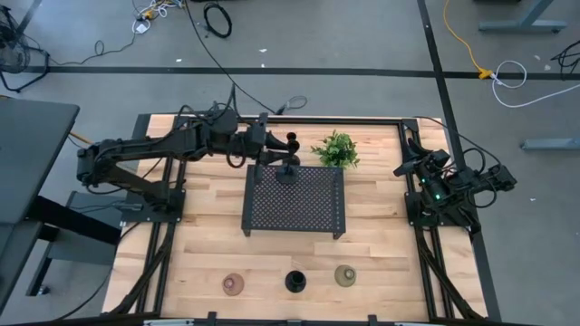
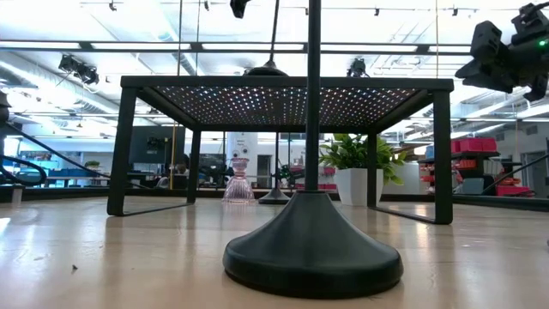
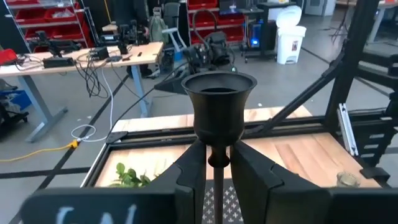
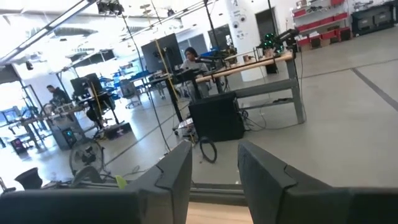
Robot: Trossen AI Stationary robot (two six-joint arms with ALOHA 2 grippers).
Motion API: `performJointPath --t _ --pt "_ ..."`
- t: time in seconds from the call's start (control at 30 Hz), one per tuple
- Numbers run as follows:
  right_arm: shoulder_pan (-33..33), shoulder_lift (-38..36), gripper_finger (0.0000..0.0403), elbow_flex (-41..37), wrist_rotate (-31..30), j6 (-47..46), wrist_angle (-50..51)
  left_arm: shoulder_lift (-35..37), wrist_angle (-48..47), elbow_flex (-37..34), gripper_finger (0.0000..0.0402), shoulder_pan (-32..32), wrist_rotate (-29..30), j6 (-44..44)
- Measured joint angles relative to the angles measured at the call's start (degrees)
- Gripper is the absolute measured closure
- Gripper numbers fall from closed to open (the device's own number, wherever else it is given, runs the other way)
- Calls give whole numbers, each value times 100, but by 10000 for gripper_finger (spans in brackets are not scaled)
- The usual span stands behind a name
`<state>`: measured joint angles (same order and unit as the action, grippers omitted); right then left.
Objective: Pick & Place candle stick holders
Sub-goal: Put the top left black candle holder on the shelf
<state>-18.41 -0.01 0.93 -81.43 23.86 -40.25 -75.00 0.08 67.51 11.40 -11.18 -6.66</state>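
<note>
My left gripper [image 1: 283,149] reaches over the far edge of the black perforated tray [image 1: 299,213] and is shut on a slim black candle stick holder [image 1: 290,158], whose cup [image 3: 217,99] rises above the fingers. A pinkish holder [image 1: 234,283], a black one [image 1: 295,282] and an olive-green one [image 1: 344,274] stand in a row on their bases near the table's near edge. In the low view another pinkish holder [image 2: 238,182] and a black base [image 2: 274,196] stand on the table beyond the tray. My right gripper [image 4: 214,171] is open and empty at the table's right edge. My left gripper pinches the black holder's thin stem [image 3: 217,163] just below the cup, between its two fingers [image 3: 191,174]. The fingers come level from the table's left and lie across the stem. The holder is upright, and its round base [image 2: 268,69] is down at the tray's top near the far edge.
A small leafy plant [image 1: 335,149] in a white pot [image 2: 356,184] stands just beyond the tray's far right corner, close to the held holder. The tray stands on legs above the wooden table [image 1: 381,258]. My right arm [image 1: 444,186] is folded at the right edge.
</note>
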Motion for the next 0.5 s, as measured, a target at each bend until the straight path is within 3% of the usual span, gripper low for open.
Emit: performJointPath --t 0.5 --pt "0 0 273 0 -10 -92 2 -591 -6 -2 328 4 50 -2"
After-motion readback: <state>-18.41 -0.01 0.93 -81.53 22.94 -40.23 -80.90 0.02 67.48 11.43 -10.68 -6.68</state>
